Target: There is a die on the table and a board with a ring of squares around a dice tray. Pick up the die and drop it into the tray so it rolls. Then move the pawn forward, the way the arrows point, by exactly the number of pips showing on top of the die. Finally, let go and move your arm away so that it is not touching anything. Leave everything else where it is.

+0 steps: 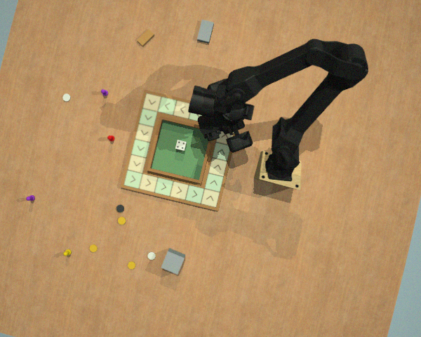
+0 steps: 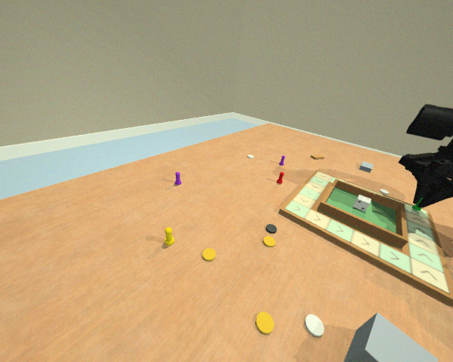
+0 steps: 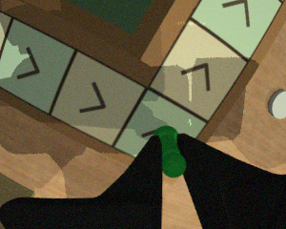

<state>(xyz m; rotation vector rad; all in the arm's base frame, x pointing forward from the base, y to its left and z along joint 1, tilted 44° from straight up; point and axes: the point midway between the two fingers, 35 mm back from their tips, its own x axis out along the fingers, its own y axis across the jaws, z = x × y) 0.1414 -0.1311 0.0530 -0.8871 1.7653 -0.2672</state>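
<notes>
The white die [image 1: 180,144] [image 2: 362,203] lies in the green-floored tray [image 1: 167,163] [image 2: 359,225] with four pips on top. My gripper [image 2: 419,201] [image 3: 168,141] is shut on the green pawn [image 2: 417,206] [image 3: 173,162]. The pawn is at the board's green corner square, seen at the far right in the exterior view. Its base is very low over or on that square; I cannot tell whether it touches. The board [image 1: 132,179] [image 2: 339,229] [image 3: 100,105] has arrows running around the ring. In the top view the arm hides the pawn and that corner.
A white disc [image 2: 383,191] [image 3: 281,104] lies just outside the board near the held pawn. A red pawn [image 1: 111,137] and a purple pawn [image 1: 104,92] stand left of the board. Grey blocks [image 1: 205,31] [image 1: 173,262] lie beyond its top and bottom edges in the top view.
</notes>
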